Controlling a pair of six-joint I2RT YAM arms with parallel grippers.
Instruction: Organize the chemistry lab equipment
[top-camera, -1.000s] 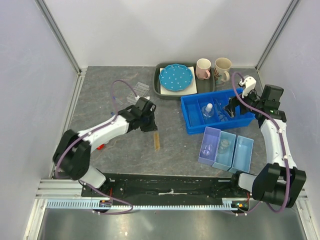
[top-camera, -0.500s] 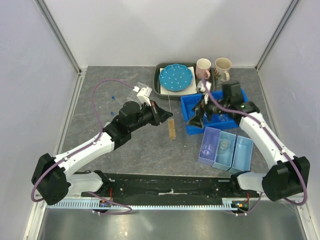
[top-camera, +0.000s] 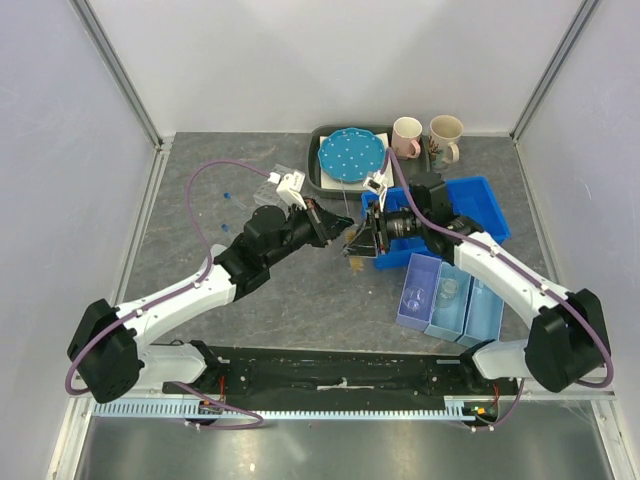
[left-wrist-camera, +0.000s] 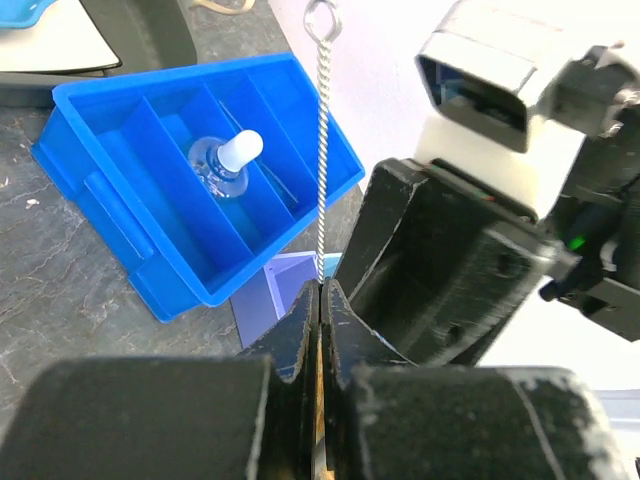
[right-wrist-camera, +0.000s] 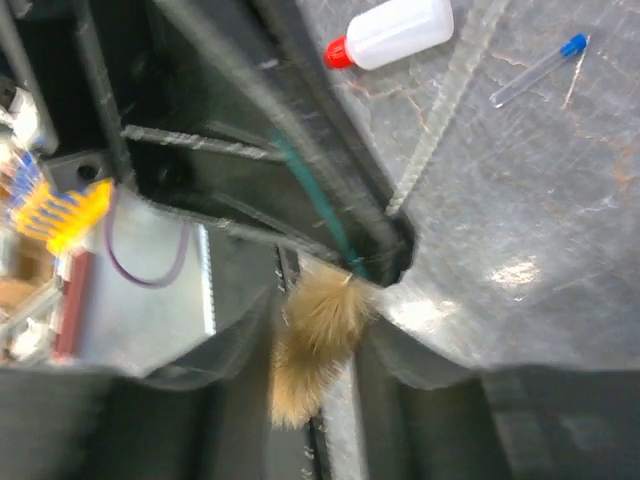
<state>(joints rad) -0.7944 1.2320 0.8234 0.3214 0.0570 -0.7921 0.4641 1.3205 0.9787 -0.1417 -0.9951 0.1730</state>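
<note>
Step in hand: judged to be a hand-over of the tube brush from the left tool to the right tool, in the air above the bench
Left tool: clenched on the brush's twisted wire stem; the jaws were pressed together with the stem pinched between them
Right tool: its jaws stood on either side of the tan bristle tuft; whether they had gripped it could not be told
Brush relative to the tools: the stem ran on past the left fingertips to its end loop; the tuft lay at the other end, in the mouth of the right tool; the two tools were nose to nose, nearly touching
Doing it well: the right tool should close on the stem just past the tuft, not on the soft bristles alone; the left tool should let go only once that grip is firm, then draw straight back
Likely goal: the blue bin, just behind the right tool
</note>
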